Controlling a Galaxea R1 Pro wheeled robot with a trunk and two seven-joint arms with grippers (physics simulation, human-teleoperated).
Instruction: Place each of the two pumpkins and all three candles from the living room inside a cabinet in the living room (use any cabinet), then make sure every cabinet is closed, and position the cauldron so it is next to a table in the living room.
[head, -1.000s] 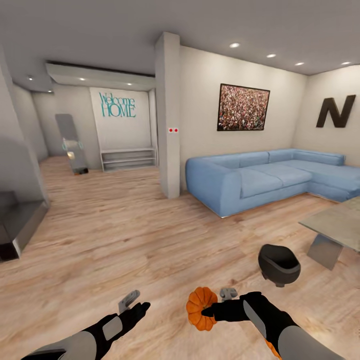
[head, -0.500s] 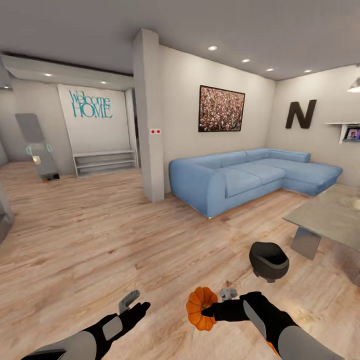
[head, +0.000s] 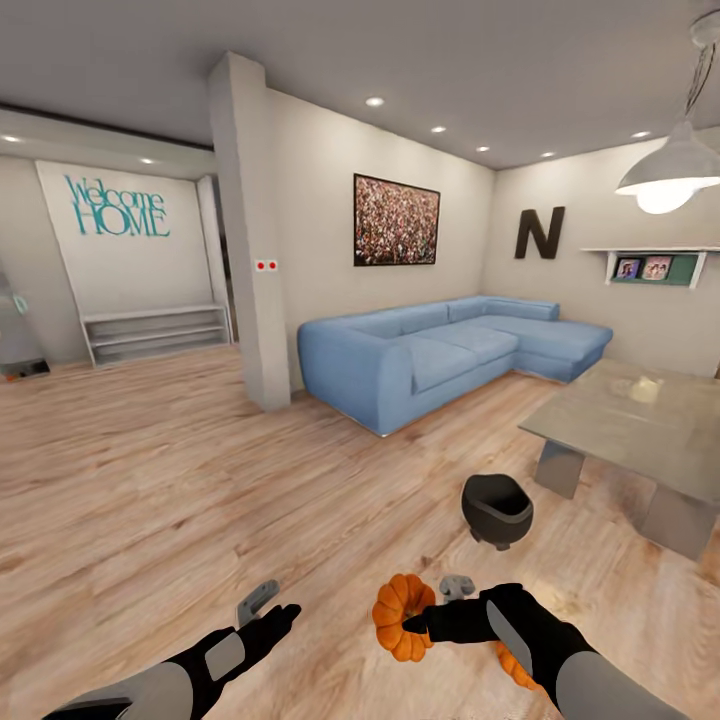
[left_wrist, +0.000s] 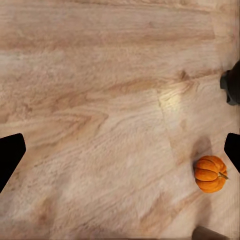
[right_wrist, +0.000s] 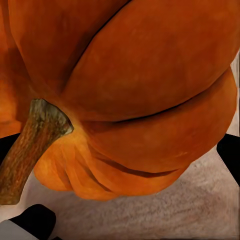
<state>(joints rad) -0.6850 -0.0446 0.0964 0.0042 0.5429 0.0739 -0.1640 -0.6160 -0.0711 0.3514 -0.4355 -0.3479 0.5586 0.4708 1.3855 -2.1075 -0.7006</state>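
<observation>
The view has swung right; right hand (head: 432, 612) clamps a pumpkin (head: 400, 617), stem toward its wrist.

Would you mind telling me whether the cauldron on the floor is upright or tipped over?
Upright: the cauldron stands on the plank floor with its wide mouth facing up, beside the glass table.

Even, bright render; recessed ceiling spots (head: 374, 101) and a lit pendant lamp (head: 667, 176). Soft shadows on the floor (head: 200, 470). Wide-angle stretch at head-view edges.
</observation>
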